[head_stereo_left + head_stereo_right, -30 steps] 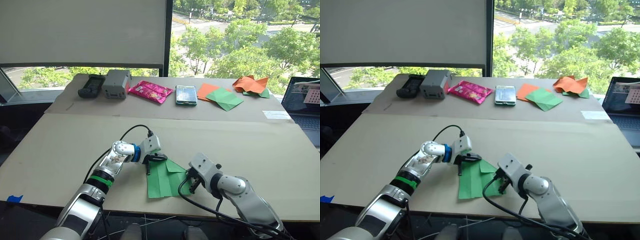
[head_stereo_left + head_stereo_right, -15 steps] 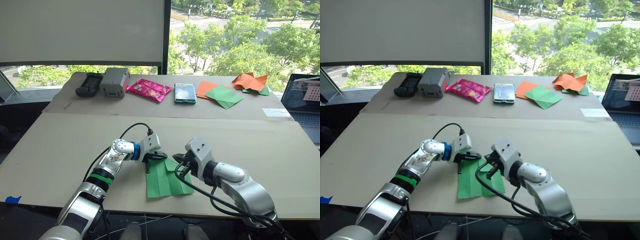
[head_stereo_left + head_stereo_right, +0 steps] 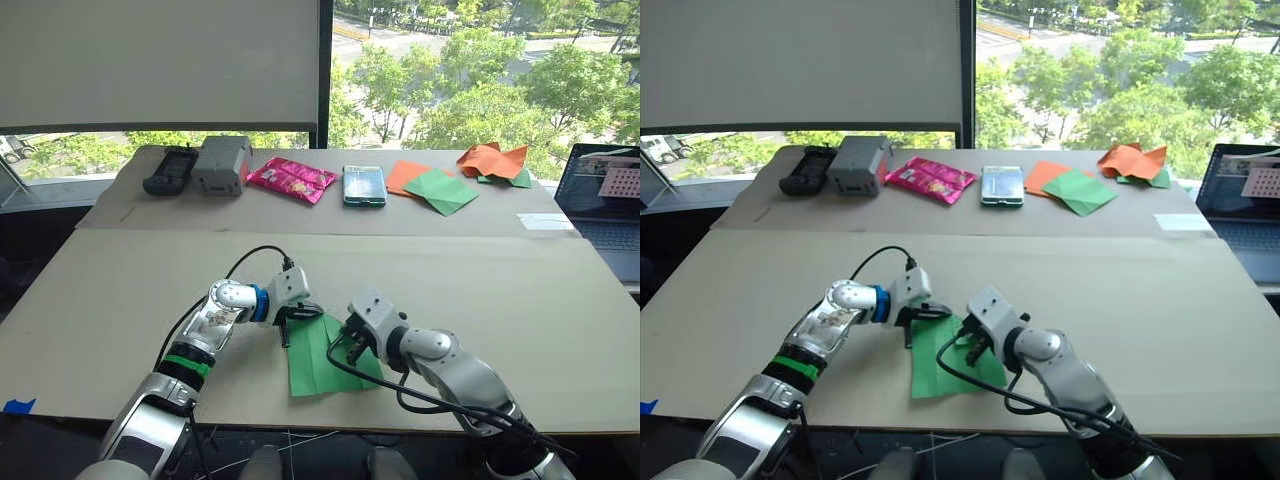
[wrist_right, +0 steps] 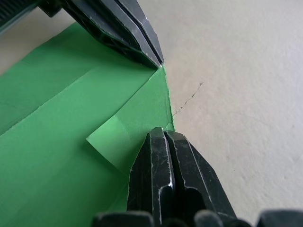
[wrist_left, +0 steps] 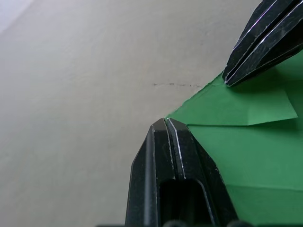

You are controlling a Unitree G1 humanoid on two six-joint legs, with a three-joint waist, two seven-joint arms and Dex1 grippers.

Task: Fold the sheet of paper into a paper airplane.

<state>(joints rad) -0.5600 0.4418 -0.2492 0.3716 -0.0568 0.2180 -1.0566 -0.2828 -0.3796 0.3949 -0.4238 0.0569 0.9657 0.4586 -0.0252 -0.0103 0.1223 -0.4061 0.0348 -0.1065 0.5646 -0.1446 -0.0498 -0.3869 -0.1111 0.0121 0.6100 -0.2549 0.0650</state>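
Note:
The bright green sheet of paper [image 3: 316, 366] lies partly folded near the front edge of the table, with long creases and a small flap [image 4: 110, 140] turned over at its far corner. My left gripper [image 3: 288, 332] is shut, and its tip [image 5: 166, 125] rests on the paper's far left corner. My right gripper [image 3: 346, 346] is also shut; its fingertips [image 4: 163, 136] press on the far edge beside the flap, a short way from the left one. Neither has paper between its fingers.
Along the far table lie a black device [image 3: 165, 171], a grey box [image 3: 221, 165], a pink packet [image 3: 293, 180], a small flat case, a darker green square [image 3: 441, 191] and crumpled orange paper [image 3: 491, 160]. A laptop [image 3: 608, 200] sits at far right.
My right gripper has swung from the paper's near right side to its far edge, close to the left gripper. The left gripper has held its place. The camera has shifted slightly.

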